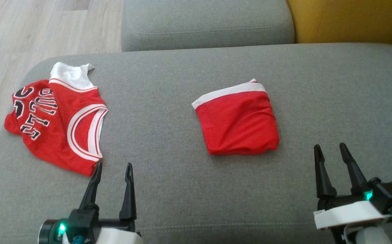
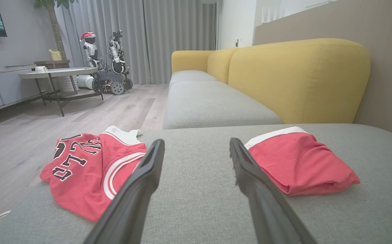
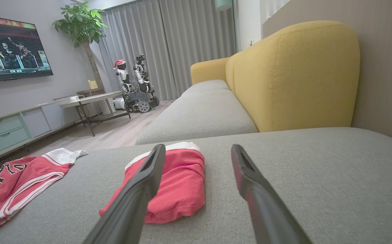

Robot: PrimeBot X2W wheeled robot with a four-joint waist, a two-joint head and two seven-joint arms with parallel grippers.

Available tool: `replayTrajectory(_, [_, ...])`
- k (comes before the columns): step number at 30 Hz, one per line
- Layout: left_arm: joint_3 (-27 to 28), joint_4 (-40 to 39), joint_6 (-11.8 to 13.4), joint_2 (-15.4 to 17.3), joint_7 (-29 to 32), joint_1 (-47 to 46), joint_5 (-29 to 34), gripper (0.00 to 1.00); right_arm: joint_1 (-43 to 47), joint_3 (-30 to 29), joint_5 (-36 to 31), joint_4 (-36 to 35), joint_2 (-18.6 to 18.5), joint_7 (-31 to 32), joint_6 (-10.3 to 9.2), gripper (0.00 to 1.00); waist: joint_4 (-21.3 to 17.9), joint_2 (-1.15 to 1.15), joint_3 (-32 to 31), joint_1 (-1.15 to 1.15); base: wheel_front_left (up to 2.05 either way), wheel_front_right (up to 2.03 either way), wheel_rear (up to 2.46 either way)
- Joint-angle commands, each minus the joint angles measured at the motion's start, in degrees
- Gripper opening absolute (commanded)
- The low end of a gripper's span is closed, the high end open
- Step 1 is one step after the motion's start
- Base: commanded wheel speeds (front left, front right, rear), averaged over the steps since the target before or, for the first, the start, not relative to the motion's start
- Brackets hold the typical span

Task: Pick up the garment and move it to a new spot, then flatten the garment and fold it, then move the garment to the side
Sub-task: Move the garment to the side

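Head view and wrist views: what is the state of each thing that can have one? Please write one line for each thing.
lettered jersey: rumpled, not neatly folded, lettering facing up.
folded red garment: folded into a compact square, lying flat.
left gripper: open, empty, close to the jersey's hem.
right gripper: open, empty.
television: switched on.
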Motion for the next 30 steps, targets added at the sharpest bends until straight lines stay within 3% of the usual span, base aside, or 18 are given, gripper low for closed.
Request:
replayTrajectory(1, [1.8,-1.7,0.4,-0.2,-0.3,-1.7,0.7,1.0,-0.5,1.2,-0.3,-2.0,-0.1,-0.6,0.36,1.0,0.1,0.0,0.0,0.0,0.0,0.0,0.0])
replayTrajectory(11, [1.1,-1.1,1.0,-0.2,-0.3,-2.4,1.5,1.0,-1.7,1.4,0.9,-1.2,-0.1,-0.6,0.36,1.0,1.0,0.0,1.9,0.0,0.0,0.0,0.0])
replayTrajectory(17, [-0.3,-1.6,0.0,-0.2,-0.3,-5.8,1.6,1.0,-10.7,3.2,3.8,5.1,-3.1,-0.3,0.36,1.0,2.5,0.0,7.3,0.0,0.0,0.0,0.0])
replayTrajectory(23, [-3.4,-1.1,-1.1,-0.2,-0.3,-9.5,1.5,1.0,-23.8,9.0,11.9,14.6,-10.4,12.1,0.36,1.0,4.7,0.0,11.4,0.0,0.0,0.0,0.0])
replayTrajectory(24, [-3.4,-1.1,-1.1,-0.2,-0.3,-9.5,1.5,1.0,-23.8,9.0,11.9,14.6,-10.4,12.1,0.36,1.0,4.7,0.0,11.4,0.0,0.0,0.0,0.0])
replayTrajectory(30, [-6.0,0.3,-0.9,-0.2,-0.3,-11.9,1.0,1.0,-30.8,13.1,21.3,19.0,-17.2,26.4,0.36,1.0,6.4,0.0,13.3,0.0,0.0,0.0,0.0])
